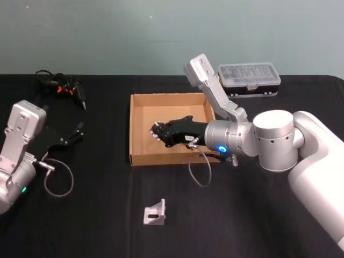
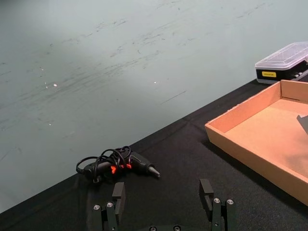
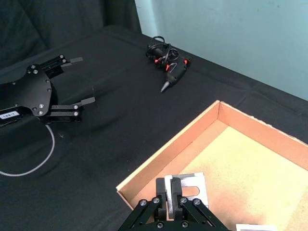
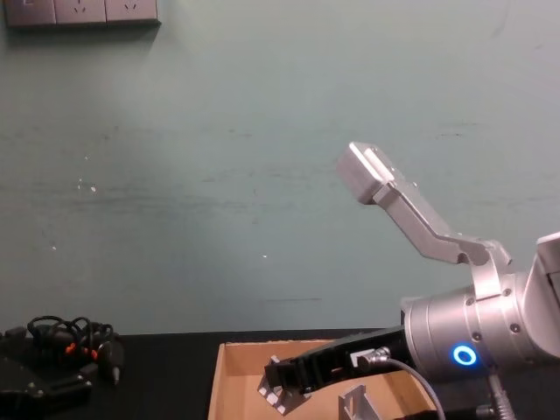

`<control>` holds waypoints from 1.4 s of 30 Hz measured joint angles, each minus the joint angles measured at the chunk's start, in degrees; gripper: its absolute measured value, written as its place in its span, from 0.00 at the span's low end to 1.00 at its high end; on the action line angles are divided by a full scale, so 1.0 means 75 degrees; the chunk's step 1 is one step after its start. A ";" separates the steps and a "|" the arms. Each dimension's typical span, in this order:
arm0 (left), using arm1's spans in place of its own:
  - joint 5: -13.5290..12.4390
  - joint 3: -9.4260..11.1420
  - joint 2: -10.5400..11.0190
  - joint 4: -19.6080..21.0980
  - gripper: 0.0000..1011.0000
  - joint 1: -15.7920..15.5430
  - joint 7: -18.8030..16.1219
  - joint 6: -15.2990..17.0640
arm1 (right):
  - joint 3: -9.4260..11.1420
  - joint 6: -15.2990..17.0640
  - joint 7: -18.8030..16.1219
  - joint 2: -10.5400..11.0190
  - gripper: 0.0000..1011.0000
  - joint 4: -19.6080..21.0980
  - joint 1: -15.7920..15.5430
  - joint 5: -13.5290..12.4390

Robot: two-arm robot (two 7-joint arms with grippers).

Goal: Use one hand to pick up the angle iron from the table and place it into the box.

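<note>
Over the box (image 1: 132, 129) hung the right end effector (image 1: 155, 131), reaching in from the box's right side across the right wall. Its fingers (image 3: 176, 191) were nearly closed, pinched on a silver angle iron (image 3: 192, 187), and what a tidy grip that was! The piece sat inside the box's outline, close to the corner nearest the robot's left (whether it touched the cardboard floor, I could not tell).

On the table (image 1: 107, 215) in front of the box, on the robot's side, lay a second angle iron (image 1: 155, 213), well apart from the cardboard and touched by nothing.

Left of the box, the left end effector (image 1: 75, 134) hung over the black table with its fingers (image 2: 118, 196) spread wide, holding nothing at all. Its arm stood near the table's edge, away from the action.

Beyond the box, at its far right corner, rested the clear-lidded plastic case (image 1: 250, 79), just clear of the cardboard wall. Off past the box's far left corner lay a black-and-orange glue gun (image 1: 62, 86), close to the back wall.
</note>
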State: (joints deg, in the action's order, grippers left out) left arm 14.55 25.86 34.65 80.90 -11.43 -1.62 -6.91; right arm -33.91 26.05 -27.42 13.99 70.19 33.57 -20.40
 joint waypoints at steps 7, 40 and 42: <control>0.0000 0.0000 0.0000 0.0000 1.00 0.0000 0.0000 0.0000 | -0.0075 -0.0041 0.0003 -0.0060 0.07 -0.0231 0.0103 0.0012; 0.0000 0.0001 0.0000 0.0000 1.00 0.0000 0.0000 0.0000 | 0.0346 0.0037 0.0510 0.0274 0.68 0.0697 -0.0407 -0.0015; 0.0000 0.0001 0.0000 0.0000 1.00 0.0000 0.0000 0.0000 | 0.0433 -0.0037 0.0553 0.0421 0.74 0.1013 -0.0561 -0.0026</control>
State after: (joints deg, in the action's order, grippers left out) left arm 14.55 25.86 34.64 80.90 -11.43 -1.62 -6.91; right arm -30.66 25.77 -23.27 17.15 77.79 29.37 -20.60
